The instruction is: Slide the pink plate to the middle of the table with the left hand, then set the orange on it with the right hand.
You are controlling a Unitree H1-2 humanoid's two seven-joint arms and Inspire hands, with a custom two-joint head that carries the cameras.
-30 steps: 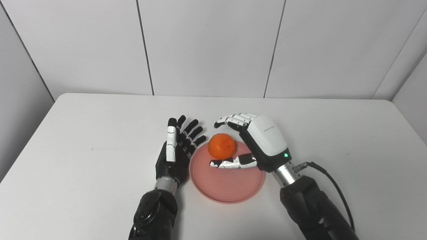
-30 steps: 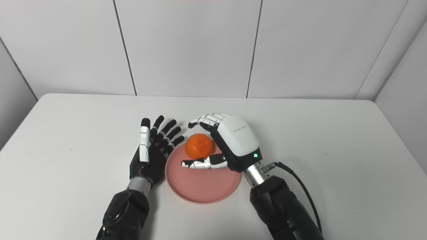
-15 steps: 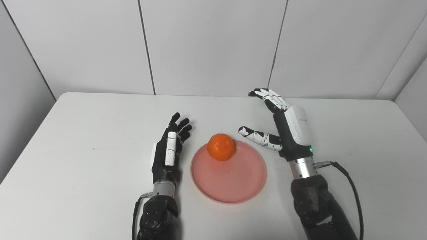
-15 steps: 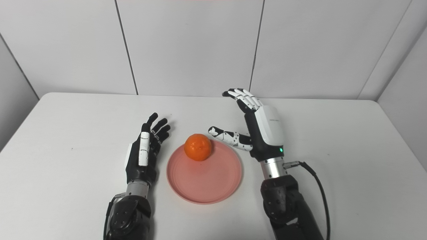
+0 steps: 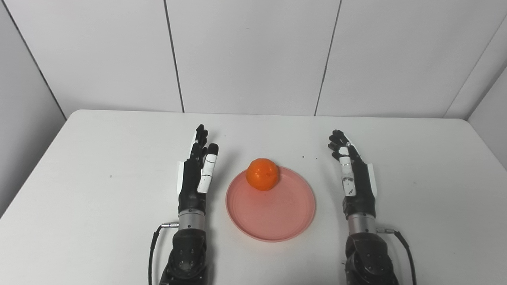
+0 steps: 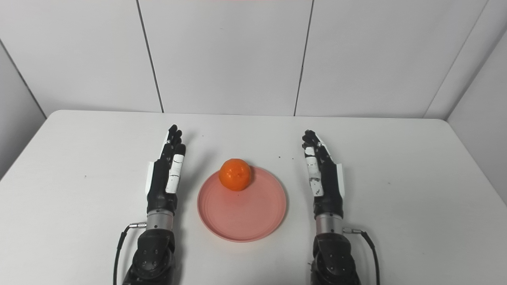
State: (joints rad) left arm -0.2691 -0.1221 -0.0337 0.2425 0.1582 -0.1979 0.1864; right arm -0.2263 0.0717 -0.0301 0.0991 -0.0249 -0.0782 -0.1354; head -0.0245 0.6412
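Observation:
A pink plate lies flat on the white table, near its middle. An orange rests on the far part of the plate, free of both hands. My left hand stands edge-up to the left of the plate, open, fingers straight and pointing away, holding nothing. To the right of the plate my right hand stands the same way, open and clear of the plate's rim. In the right eye view the orange sits between the left hand and the right hand.
The white table runs to grey panel walls at the back and sides. A cable trails from the right wrist and another from the left wrist.
My right hand let go of the orange, left it on the plate and drew back to the right of it. My left hand straightened and shifted slightly left, away from the rim.

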